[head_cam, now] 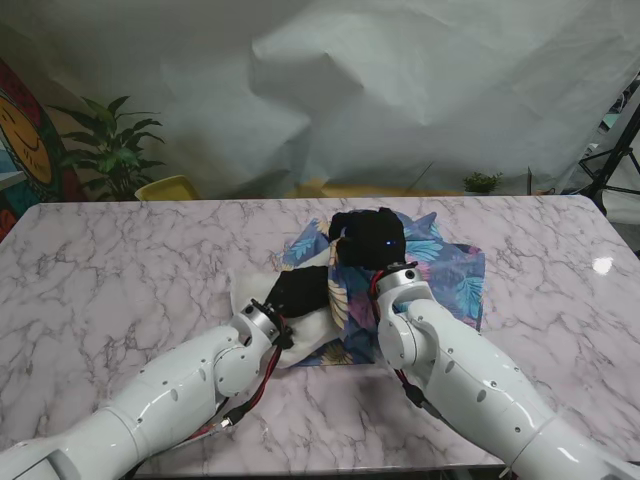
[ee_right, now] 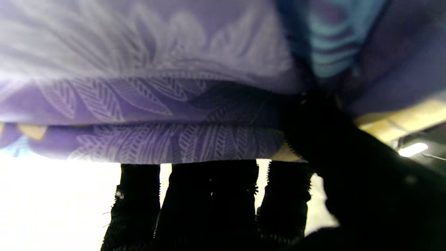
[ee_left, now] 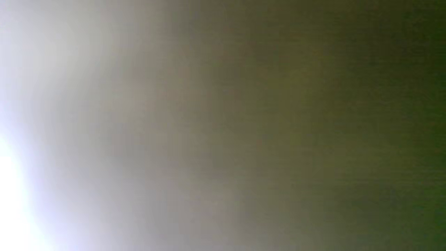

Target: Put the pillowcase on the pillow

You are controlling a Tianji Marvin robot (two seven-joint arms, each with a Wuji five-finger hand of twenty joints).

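Stand view: the pillowcase (head_cam: 440,275), blue-purple with a leaf print, is lying at the middle of the marble table (head_cam: 120,260), bunched around a white pillow (head_cam: 305,325) that is sticking out on its left, nearer-to-me side. The right hand (head_cam: 368,238), in a black glove, is holding the pillowcase's edge above the table. The left hand (head_cam: 298,290), also gloved, is reaching into the fabric where pillow and pillowcase meet; its fingers are hidden, cannot tell their state.

Right wrist view: the gloved fingers (ee_right: 209,195) are rising side by side, hooking over a folded hem of the pillowcase (ee_right: 146,104), with the thumb pressing the cloth from the other side.

Left wrist view: only a grey-green blur, nothing readable.
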